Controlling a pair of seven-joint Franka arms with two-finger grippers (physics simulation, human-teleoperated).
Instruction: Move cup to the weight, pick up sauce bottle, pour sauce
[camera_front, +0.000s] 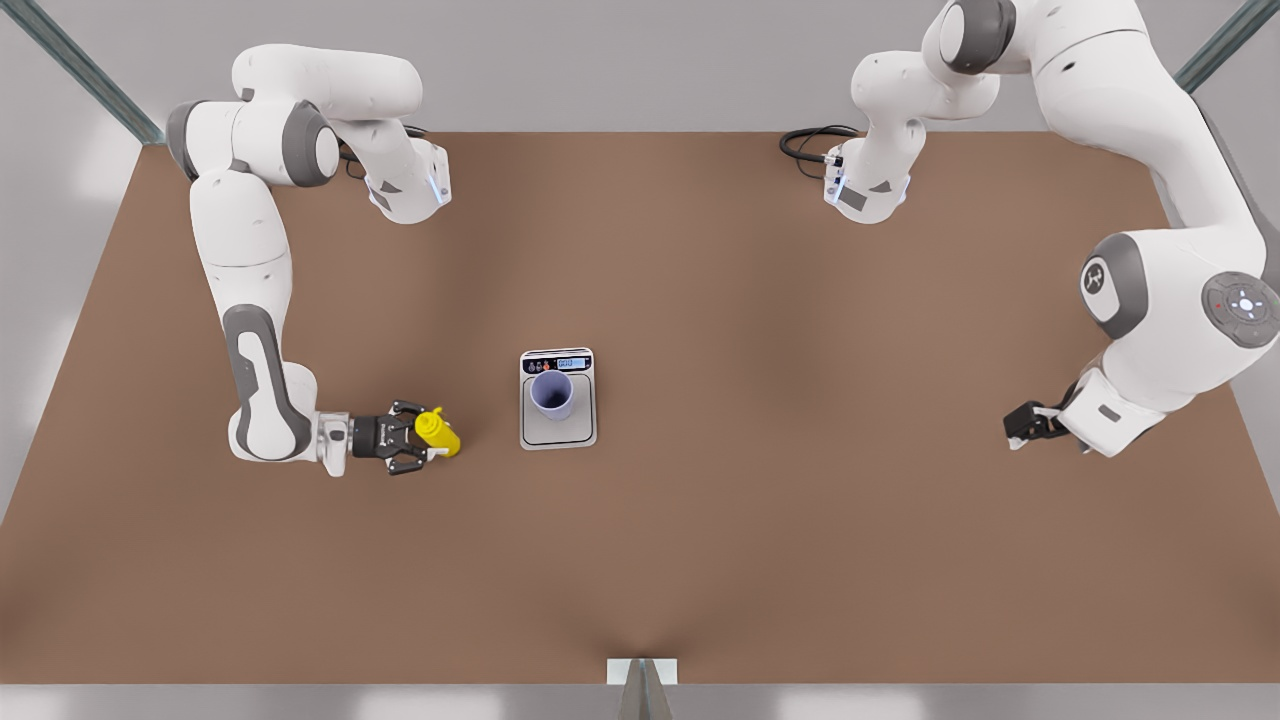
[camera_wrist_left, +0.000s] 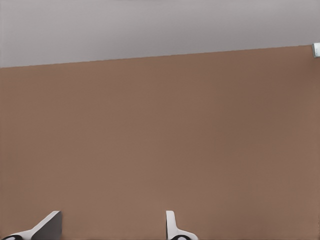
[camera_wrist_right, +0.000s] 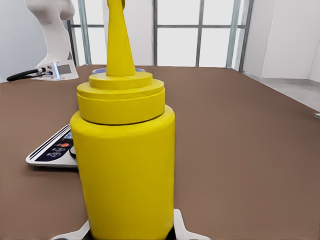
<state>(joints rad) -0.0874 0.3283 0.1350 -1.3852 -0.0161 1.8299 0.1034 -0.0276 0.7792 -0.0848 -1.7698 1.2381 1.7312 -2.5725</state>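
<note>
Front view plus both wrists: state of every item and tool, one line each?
cup: upright on the weight, no sauce visible inside.
weight: flat on the table, display lit.
sauce bottle: upright on the table, between the right tool's fingers.
right tool: around the bottle at the front view's left; contact unclear.
left tool: waits at the front view's right, fingers apart, holding nothing.

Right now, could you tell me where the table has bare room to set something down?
Bare table runs between the weight and the open left tool, and along the near edge. It is crowded where the right tool brackets the sauce bottle beside the cup.
</note>
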